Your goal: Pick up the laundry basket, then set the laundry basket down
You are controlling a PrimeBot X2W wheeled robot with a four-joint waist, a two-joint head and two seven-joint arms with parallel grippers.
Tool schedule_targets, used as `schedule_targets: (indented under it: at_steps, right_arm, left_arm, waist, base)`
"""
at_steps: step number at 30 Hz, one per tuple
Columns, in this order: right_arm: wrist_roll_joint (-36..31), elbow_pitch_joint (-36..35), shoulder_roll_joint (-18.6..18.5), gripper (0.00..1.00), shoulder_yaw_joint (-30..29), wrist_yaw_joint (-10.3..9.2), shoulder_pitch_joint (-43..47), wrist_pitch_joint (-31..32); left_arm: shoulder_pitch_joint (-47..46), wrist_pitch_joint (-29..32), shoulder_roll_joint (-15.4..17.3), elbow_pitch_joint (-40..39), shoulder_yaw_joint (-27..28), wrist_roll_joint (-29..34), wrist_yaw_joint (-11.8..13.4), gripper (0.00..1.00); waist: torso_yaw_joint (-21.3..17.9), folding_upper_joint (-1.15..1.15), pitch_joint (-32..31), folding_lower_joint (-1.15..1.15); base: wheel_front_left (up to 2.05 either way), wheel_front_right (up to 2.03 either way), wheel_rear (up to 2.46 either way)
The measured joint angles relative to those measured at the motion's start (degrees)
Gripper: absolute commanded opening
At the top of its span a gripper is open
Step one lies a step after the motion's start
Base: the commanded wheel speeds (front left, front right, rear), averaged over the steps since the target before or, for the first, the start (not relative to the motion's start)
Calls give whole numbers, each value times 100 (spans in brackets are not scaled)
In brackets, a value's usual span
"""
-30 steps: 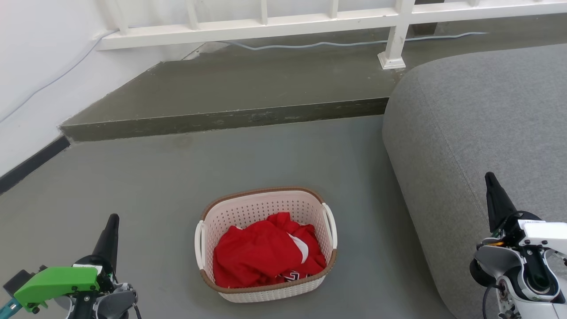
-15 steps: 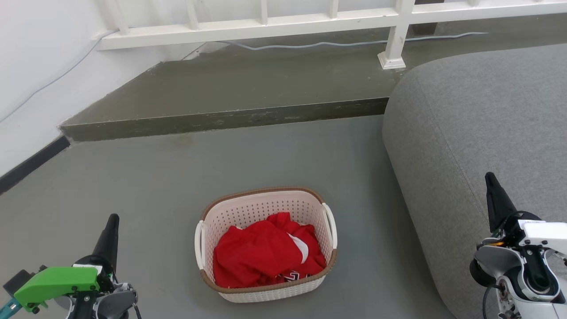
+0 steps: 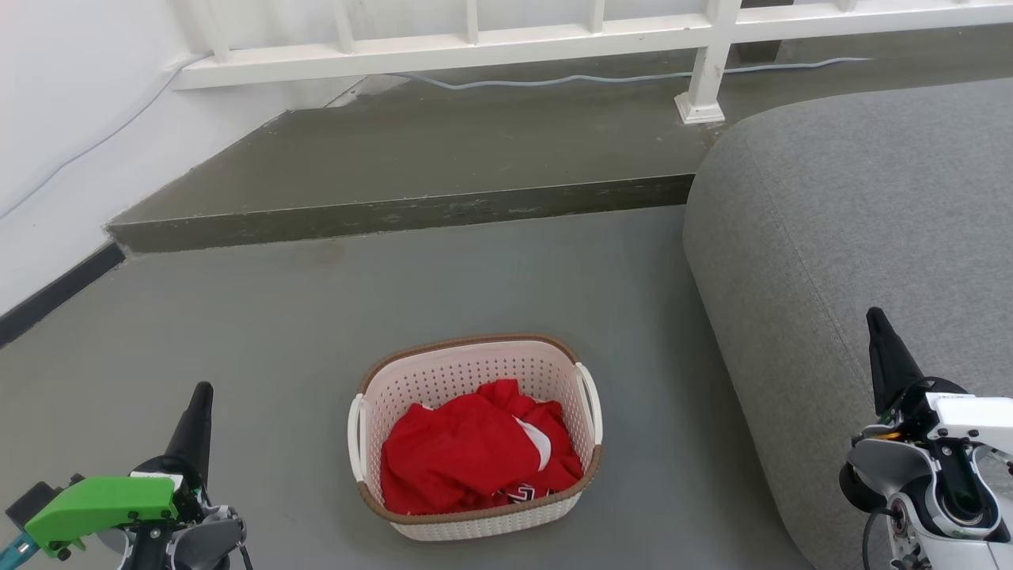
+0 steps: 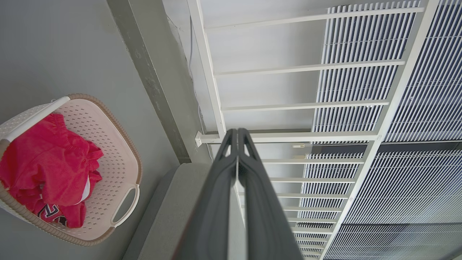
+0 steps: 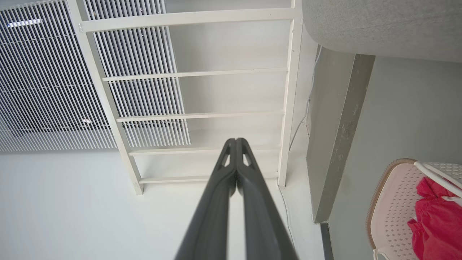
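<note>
Two grippers sit low in my head view, one at each bottom corner, and neither has hold of anything. My left gripper (image 3: pixel 202 392) has its jaws pressed together into one dark point, and the left wrist view shows the two fingers meeting along their length with nothing between them. My right gripper (image 3: pixel 876 321) is the same, jaws closed flat against each other and empty, standing in front of the grey sofa (image 3: pixel 855 222). The laundry basket (image 3: pixel 467 376) stands upright on the grey floor (image 3: pixel 316 317) between the two grippers and well apart from both. Its brown rim is level, and a white loop handle (image 3: pixel 590 404) shows on each side. A crumpled red garment (image 3: pixel 467 451) lies inside it, with a bit of white and a dark patterned patch showing near the front wall. The sofa's rounded edge is near the basket's right side, with a strip of bare floor between them. Beyond the basket a low step (image 3: pixel 396 214) rises, with a white railing (image 3: pixel 475 47) and a pale cable (image 3: pixel 554 79) behind it.
</note>
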Motion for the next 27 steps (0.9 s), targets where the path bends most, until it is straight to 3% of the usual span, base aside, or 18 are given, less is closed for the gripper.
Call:
schedule_targets:
  at_steps: [27]
  right_arm:
    - [-1,-2,7,0,-16,0,0,0]
  left_arm:
    - [0,0,-1,-2,-1,0,0,0]
  waist:
    - [0,0,1,0]
  base:
    - [0,0,0]
